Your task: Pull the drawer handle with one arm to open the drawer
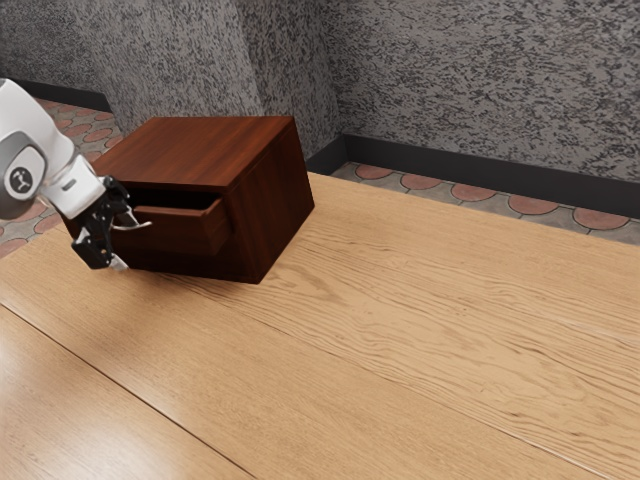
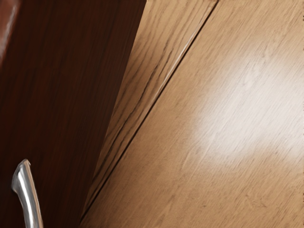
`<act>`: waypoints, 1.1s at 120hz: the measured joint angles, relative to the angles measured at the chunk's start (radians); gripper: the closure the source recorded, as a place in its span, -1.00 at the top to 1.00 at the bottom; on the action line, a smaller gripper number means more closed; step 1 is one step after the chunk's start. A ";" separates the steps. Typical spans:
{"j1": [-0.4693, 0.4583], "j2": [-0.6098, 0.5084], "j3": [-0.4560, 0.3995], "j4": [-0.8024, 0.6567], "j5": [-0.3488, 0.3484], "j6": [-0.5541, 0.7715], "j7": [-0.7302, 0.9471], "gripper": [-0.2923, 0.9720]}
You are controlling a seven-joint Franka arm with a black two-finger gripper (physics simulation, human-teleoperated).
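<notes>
The gripper (image 1: 108, 236) sits at the handle (image 1: 134, 225), near the exterior view's left edge; I cannot tell whether it has hold of the handle. There is one handle, silver and curved, on one dark wood drawer (image 1: 180, 236). The drawer is slid partly out of one cabinet (image 1: 225, 150), with a dark gap above its front. The cabinet stands near the table's (image 1: 420, 330) far edge. Bare tabletop lies in front of the drawer and spreads wide toward the exterior view's right.

The exterior view looks down across the table (image 1: 420, 340) from well back, drawer (image 1: 175, 235) at left; the wrist view presses close to both.
</notes>
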 joint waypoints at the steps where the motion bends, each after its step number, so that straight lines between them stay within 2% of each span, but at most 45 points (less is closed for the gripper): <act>1: 0.004 0.000 -0.004 -0.001 0.000 0.000 0.000 0.39; 11: 0.097 -0.001 -0.094 -0.024 -0.002 0.001 -0.001 0.29; 21: 0.148 -0.007 -0.141 -0.039 -0.002 0.001 -0.001 0.34; 30: 0.184 -0.009 -0.173 -0.055 0.000 0.002 -0.002 0.52; 40: 0.298 -0.029 -0.277 -0.077 0.002 0.001 -0.002 0.48; 60: 0.390 -0.049 -0.361 -0.119 0.005 0.005 -0.003 0.55; 75: 0.487 -0.060 -0.454 -0.150 0.007 0.008 -0.003 0.49; 87: 0.595 -0.079 -0.561 -0.179 0.008 0.010 -0.004 0.32; 92: 0.628 -0.087 -0.594 -0.190 0.009 0.012 -0.004 0.37; 107: 0.685 -0.105 -0.651 -0.230 0.011 0.019 -0.005 0.50; 132: 0.769 -0.156 -0.718 -0.279 0.037 0.029 -0.008 0.51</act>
